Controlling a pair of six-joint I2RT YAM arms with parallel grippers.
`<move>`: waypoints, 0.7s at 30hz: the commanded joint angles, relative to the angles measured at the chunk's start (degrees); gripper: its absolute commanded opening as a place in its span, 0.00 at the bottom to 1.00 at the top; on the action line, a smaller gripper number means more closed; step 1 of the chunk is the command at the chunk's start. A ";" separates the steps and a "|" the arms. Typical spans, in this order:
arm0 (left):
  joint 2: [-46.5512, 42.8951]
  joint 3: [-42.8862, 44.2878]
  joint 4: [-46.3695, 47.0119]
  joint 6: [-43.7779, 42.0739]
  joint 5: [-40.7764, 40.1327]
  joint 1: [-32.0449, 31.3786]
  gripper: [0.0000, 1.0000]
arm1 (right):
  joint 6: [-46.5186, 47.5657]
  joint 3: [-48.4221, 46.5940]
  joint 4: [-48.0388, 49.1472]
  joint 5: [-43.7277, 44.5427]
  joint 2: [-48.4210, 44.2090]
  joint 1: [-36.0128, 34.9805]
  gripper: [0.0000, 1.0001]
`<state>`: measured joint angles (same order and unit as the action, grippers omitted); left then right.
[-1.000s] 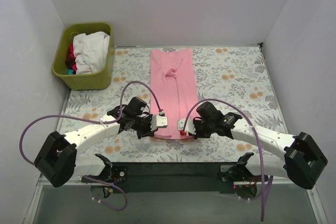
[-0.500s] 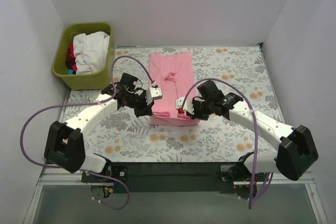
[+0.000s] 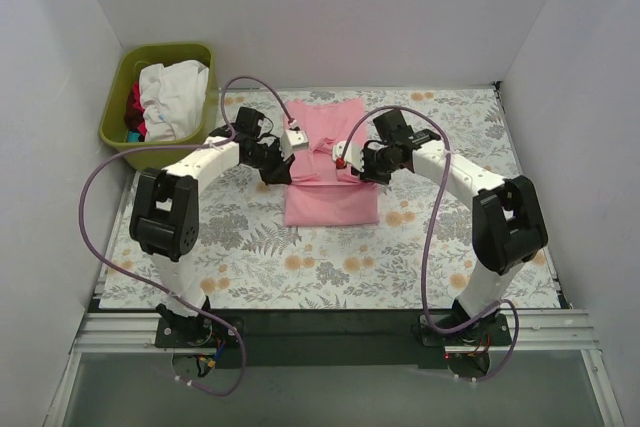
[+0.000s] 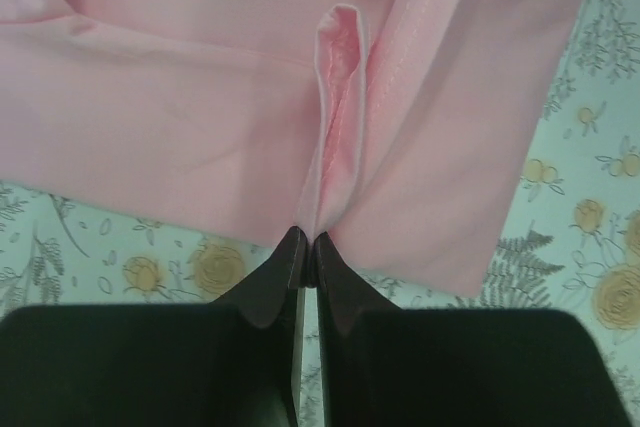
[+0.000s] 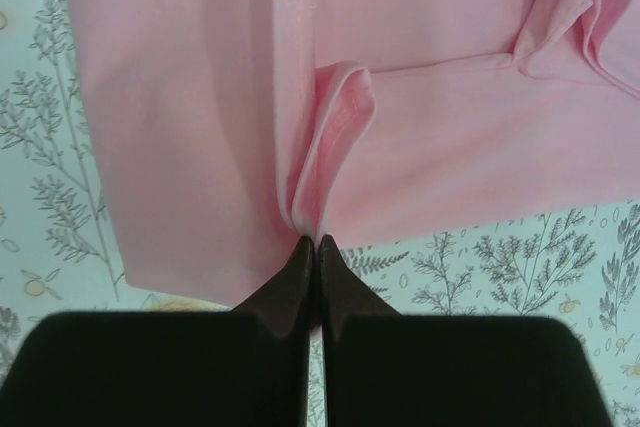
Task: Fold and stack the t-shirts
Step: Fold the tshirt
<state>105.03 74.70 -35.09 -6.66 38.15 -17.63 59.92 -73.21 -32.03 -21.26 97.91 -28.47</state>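
Left wrist view shows left gripper clamped on pink t-shirt fold; right gripper likewise

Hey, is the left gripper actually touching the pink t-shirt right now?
Touching. In the left wrist view, the left gripper is pinched shut on a raised fold of the pink t-shirt, with the cloth running into its tips.

The light pink t-shirt lies on the floral mat, folded back over itself into a short rectangle. Its turned hem is pinched into small ridges at two corners. A crumpled white t-shirt is heaped in the olive-green bin, over what may be red cloth and teal cloth.
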 commanded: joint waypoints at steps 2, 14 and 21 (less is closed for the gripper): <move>3.59 7.64 1.87 -1.60 1.05 1.36 0.00 | 3.80 -6.94 -0.22 -2.12 4.65 1.83 0.01; 14.76 17.67 4.15 -0.82 -0.01 4.62 0.00 | 4.68 -22.06 0.39 -3.00 18.98 4.12 0.01; 18.27 21.45 4.77 -0.99 -1.06 5.23 0.00 | 4.68 -25.93 1.71 -3.18 23.64 4.39 0.01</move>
<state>123.00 93.25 -31.97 -7.25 37.28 -12.93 62.89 -95.85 -31.53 -23.16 120.55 -24.34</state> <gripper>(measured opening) 0.032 0.028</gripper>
